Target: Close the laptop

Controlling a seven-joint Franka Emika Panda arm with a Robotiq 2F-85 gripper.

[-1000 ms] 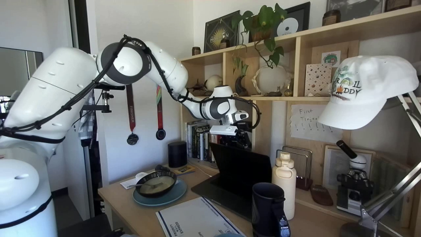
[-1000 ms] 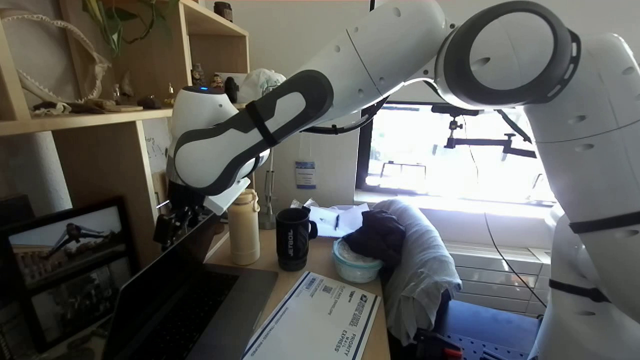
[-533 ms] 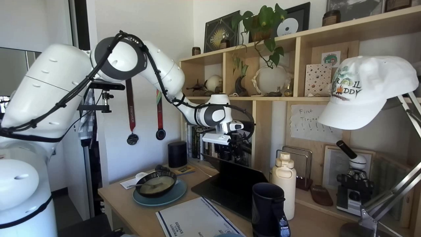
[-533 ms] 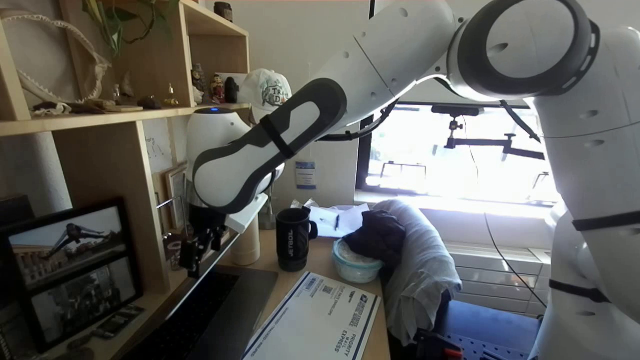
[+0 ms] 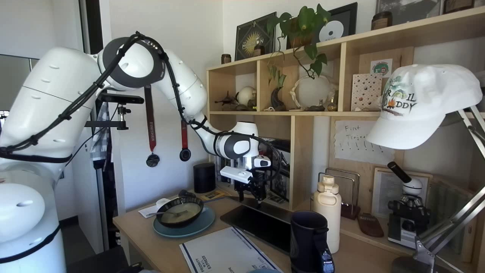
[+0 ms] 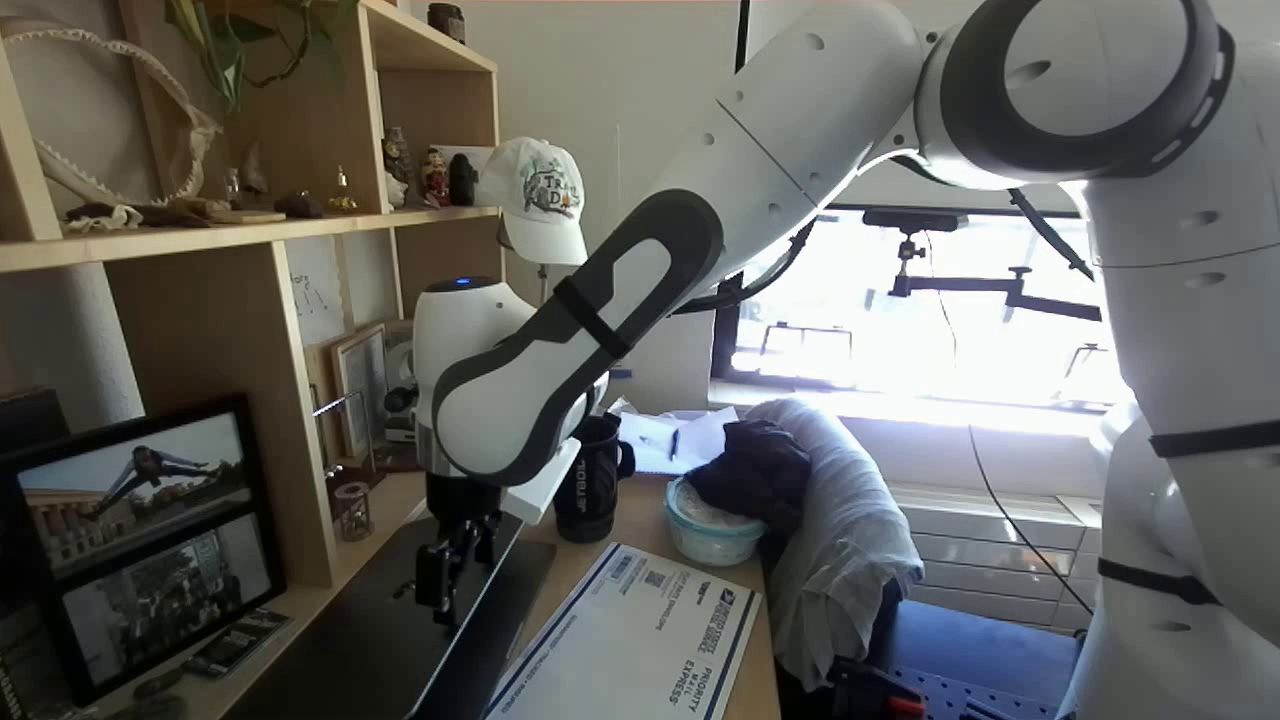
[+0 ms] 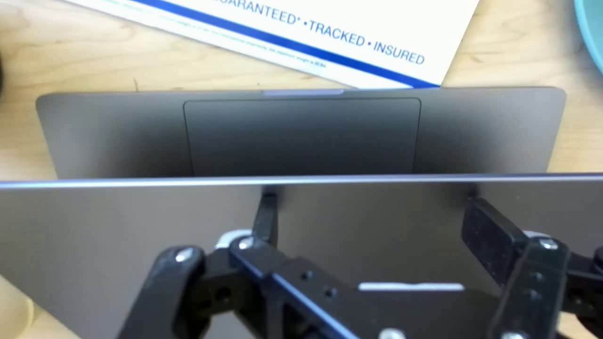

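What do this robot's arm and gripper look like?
The arm is white and rounded, with a dark grey elbow ring. Black cables run along it, black bands wrap it, and a small blue light shows near its wrist end. The gripper is black and angular, with silver screw heads; a white block sits beside it.

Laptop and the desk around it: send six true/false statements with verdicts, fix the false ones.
1. The gripper is open, over the outer face of the laptop lid. True.
2. The laptop lid is fully shut. False: it is partly open; the trackpad shows in the wrist view.
3. The white mailer lies on top of the laptop lid. False: the white mailer lies on the desk.
4. The black bowl sits on the blue plate. True.
5. The white cap sits on the lamp. True.
6. The cream bottle lies on its side. False: the cream bottle stands upright.
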